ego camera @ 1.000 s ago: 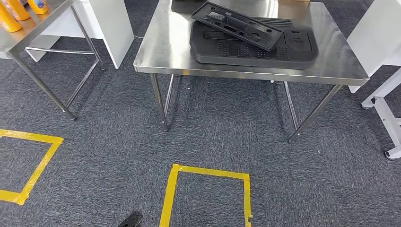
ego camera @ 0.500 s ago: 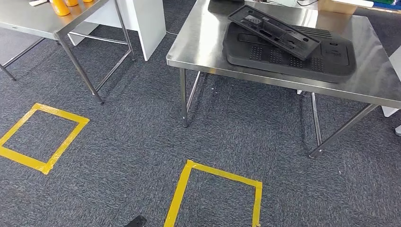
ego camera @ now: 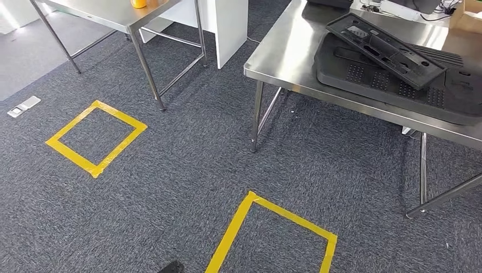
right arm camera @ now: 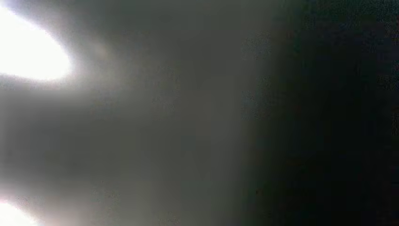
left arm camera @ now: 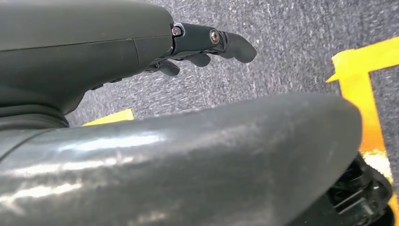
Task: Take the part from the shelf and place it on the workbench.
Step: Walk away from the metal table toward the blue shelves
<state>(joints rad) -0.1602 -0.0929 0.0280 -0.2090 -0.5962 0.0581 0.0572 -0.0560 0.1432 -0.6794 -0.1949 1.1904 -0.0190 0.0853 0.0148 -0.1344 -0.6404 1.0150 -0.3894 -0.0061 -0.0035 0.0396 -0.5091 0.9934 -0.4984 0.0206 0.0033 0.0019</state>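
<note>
On the left, a steel surface (ego camera: pixel 108 11) carries an orange bottle (ego camera: pixel 138 3); yellow tape squares (ego camera: pixel 95 137) mark the carpet, probably standing spots. To the right, a second steel surface (ego camera: pixel 284 51) — likely the workbench — bears a black slotted panel (ego camera: pixel 383 48) propped aslant on a larger black moulded part (ego camera: pixel 398 85), as if already delivered. The left hand (left arm camera: pixel 207 44) hangs over the carpet, fingers loosely spread, holding nothing; the right hand's state I cannot tell — its wrist view is dark blur.
</note>
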